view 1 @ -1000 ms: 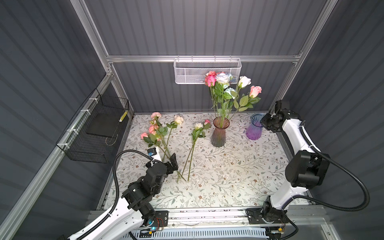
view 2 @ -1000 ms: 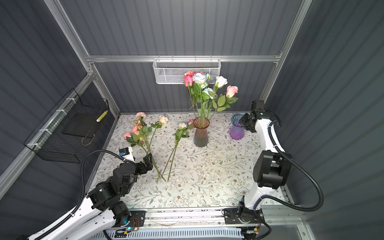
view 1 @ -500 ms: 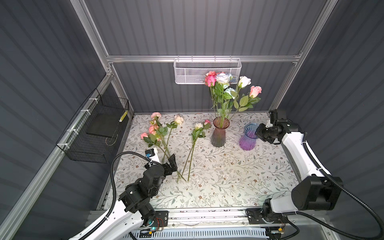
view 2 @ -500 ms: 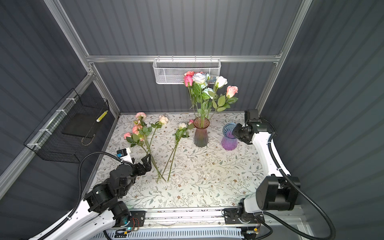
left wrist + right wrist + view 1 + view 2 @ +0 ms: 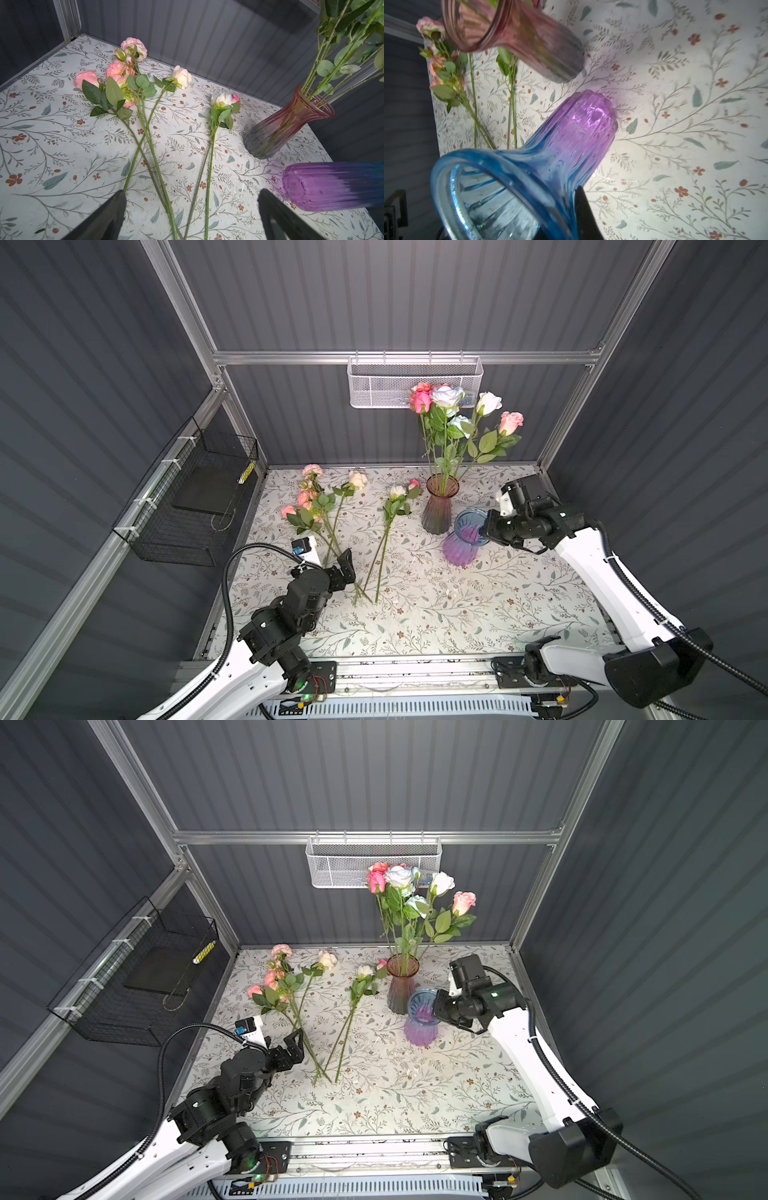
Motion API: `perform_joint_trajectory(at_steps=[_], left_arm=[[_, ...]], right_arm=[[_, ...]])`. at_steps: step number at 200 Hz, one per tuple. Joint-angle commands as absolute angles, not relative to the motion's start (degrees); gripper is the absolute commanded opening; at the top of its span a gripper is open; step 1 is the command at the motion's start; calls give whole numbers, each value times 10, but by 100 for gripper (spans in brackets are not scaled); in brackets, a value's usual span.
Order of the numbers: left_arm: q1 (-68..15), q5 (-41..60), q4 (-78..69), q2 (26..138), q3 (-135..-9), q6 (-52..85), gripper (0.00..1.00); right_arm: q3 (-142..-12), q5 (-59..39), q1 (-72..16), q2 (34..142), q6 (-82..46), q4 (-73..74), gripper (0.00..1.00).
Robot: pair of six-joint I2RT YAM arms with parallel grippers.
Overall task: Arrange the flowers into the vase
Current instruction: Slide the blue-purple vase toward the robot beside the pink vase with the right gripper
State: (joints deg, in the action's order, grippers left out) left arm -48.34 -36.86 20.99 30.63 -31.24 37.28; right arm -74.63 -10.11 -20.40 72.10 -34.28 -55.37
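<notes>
We had the left claw [image 5: 348,568] spread wide and empty, well above the table [image 5: 457,614]. The loose flowers [image 5: 328,510] lay flat just ahead of it. Their stems ran lengthwise away from the claw, cut ends nearest it and blooms toward the back wall; in the left wrist view they passed between the open jaws. The right claw [image 5: 485,531] was well apart from them, clamped on the rim of the blue-purple vase [image 5: 461,547], which leaned beside the pink vase [image 5: 438,510] holding upright stems. We judged the left arm far nearer for the next stem.
</notes>
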Motion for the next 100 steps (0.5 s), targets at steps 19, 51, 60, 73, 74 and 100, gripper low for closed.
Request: perform_joint_trajectory(at_steps=[19,51,60,73,74,100], left_arm=[[-485,-362,219,296,-302,390,99],[-485,-358,225,291,-297,403,100],[-486,-356,224,293,-296,404,99],[-486,-352,226,295,-299,405,99],[-485,-352,226,296,-299,405,100],[-485,-347,235,299,-306,401,99]], right_arm=[[-810,-121,-278,768,-363,-530,0],[-870,-121,-334,847,-370,-544,0],[-889,-122,-337,868,-363,-553,0],[-915,-126,-336,895,-353,-563,0],[-917,-127,-336,897,-352,-565,0],[-973,-135,-336,940,-332,-600,0]])
